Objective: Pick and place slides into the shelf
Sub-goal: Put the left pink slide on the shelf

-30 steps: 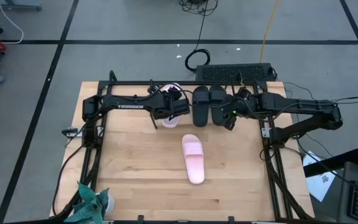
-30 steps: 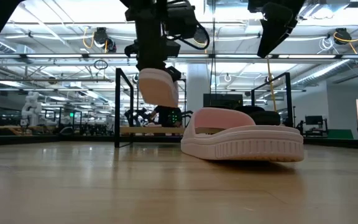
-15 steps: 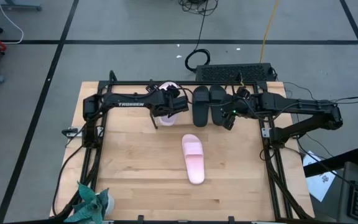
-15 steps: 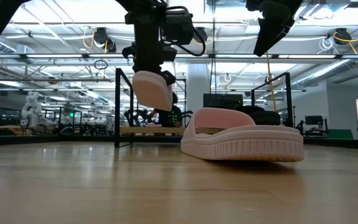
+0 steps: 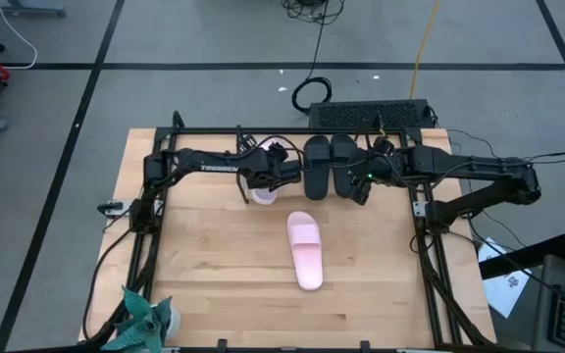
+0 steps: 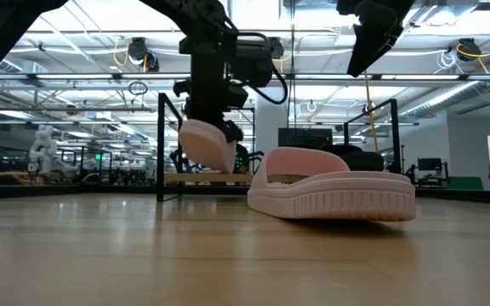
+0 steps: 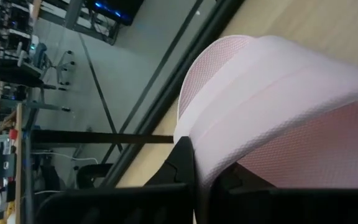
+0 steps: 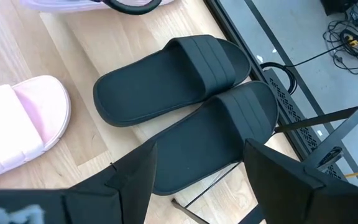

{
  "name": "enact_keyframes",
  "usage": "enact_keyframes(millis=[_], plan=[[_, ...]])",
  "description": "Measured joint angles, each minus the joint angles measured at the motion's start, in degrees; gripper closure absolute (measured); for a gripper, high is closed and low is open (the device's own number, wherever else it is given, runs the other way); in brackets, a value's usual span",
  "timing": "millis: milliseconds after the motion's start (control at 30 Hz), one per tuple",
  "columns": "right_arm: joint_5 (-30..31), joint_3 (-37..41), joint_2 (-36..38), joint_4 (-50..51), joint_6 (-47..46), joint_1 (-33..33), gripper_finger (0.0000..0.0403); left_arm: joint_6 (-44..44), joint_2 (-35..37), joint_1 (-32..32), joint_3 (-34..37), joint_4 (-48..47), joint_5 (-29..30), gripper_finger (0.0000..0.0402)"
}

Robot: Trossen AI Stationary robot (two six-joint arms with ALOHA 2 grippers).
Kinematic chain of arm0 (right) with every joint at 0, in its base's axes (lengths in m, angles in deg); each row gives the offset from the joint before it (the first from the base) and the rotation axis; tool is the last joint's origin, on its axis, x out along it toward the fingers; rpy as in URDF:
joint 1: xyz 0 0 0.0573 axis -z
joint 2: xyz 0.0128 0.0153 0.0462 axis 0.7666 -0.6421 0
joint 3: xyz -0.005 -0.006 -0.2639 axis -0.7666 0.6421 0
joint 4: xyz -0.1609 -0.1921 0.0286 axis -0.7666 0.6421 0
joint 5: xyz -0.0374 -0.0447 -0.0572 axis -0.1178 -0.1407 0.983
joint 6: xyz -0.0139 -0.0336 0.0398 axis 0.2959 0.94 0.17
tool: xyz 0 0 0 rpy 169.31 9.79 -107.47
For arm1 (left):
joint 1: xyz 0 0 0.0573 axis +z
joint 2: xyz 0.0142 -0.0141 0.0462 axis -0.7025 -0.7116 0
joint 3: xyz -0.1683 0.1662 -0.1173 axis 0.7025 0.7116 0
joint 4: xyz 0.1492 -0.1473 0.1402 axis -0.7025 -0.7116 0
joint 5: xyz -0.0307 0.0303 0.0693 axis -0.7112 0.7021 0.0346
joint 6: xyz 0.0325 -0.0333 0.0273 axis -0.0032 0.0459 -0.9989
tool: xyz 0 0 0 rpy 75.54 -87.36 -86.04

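While the left gripper (image 5: 268,175) clamped a pink slide (image 6: 207,146) above the shelf (image 5: 292,132), its dangling toe risked snagging a rod; the right gripper (image 5: 361,186) hovered apart

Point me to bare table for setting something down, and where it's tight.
Free: the table left of the loose pink slide, and the strip on its right toward the frame. Crowded: the far edge, where the shelf holds two black slides, with the left tool gripping a pink slide and the open right tool alongside.
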Motion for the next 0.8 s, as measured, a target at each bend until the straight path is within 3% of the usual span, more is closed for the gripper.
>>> enact_keyframes(millis=[367,800], plan=[[-0.1,0.0,0.0,0.0,0.0,0.0,0.0172,2.1,-0.5,0.8,0.0,0.1,0.7,0.0400],[-0.1,0.0,0.0,0.1,0.0,0.0,0.0172,3.2,-0.5,2.1,0.0,-0.2,-5.4,0.0394]])
